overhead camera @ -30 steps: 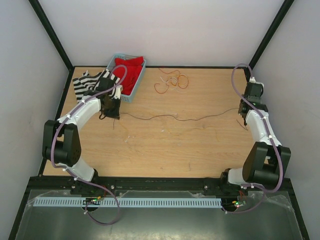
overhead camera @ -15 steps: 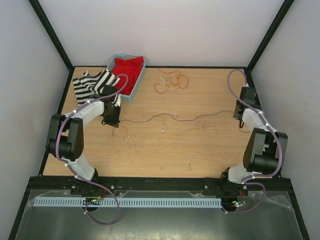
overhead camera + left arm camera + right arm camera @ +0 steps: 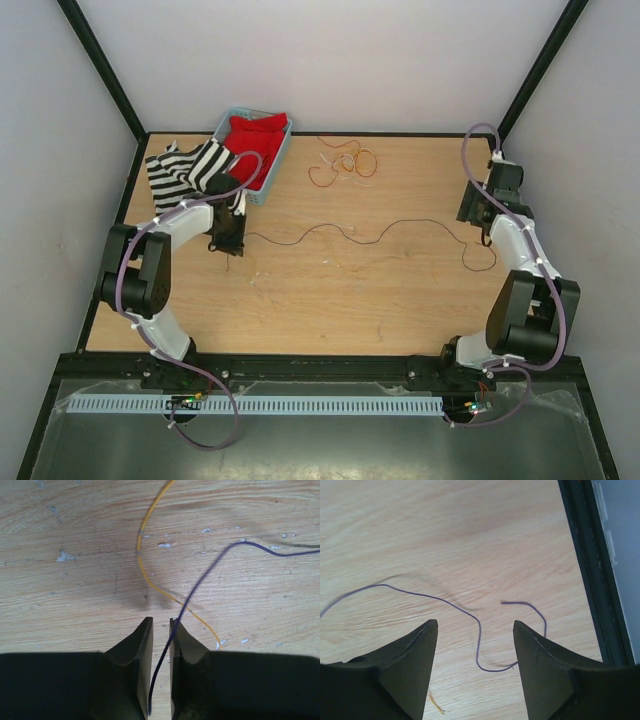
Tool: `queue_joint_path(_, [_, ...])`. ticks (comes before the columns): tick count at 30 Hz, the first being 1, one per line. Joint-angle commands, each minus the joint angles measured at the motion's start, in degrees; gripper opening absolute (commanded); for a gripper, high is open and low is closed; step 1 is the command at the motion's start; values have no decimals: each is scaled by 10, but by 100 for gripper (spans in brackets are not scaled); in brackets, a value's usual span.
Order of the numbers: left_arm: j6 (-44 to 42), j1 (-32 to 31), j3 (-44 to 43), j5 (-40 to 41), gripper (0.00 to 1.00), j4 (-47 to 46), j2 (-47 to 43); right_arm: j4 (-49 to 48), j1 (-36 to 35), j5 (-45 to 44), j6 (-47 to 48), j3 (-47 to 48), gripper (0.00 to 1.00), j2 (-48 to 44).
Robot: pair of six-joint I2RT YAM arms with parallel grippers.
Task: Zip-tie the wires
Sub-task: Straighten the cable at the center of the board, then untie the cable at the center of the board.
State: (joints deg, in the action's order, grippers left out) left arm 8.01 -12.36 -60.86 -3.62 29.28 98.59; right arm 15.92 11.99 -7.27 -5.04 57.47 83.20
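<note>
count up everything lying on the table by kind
basket: 1
cloths: 2, red cloth and striped cloth
tangled wire bunch: 1
loose single wires: 2, dark purple wire and yellow wire
total: 6

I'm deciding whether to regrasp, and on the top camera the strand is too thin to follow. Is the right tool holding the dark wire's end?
Observer: No. The right wrist view shows the right tool open, with the dark wire lying loose on the table between its fingers.
Operator: And at the left end?
Observer: In the left wrist view the wire runs through the left tool, whose fingers stand slightly apart, wider than the wire, so it looks unclamped.
Operator: Anything else near it?
Observer: A yellow wire lies on the table and crosses the dark one just ahead of those fingers.
</note>
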Motion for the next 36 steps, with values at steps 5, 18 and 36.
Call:
queue_joint_path(5, [4,11,9,38,39,-5,-15,-13,-28,116,-28,24,82,-41])
queue_joint_path(18, [22,38,-7,80,75,-8,-112,-156,-159,175,-86,34,93,-3])
queue_joint_path(36, [33,40,21,-204,99,-224,-343,-193,-300,272,42,409,93,353])
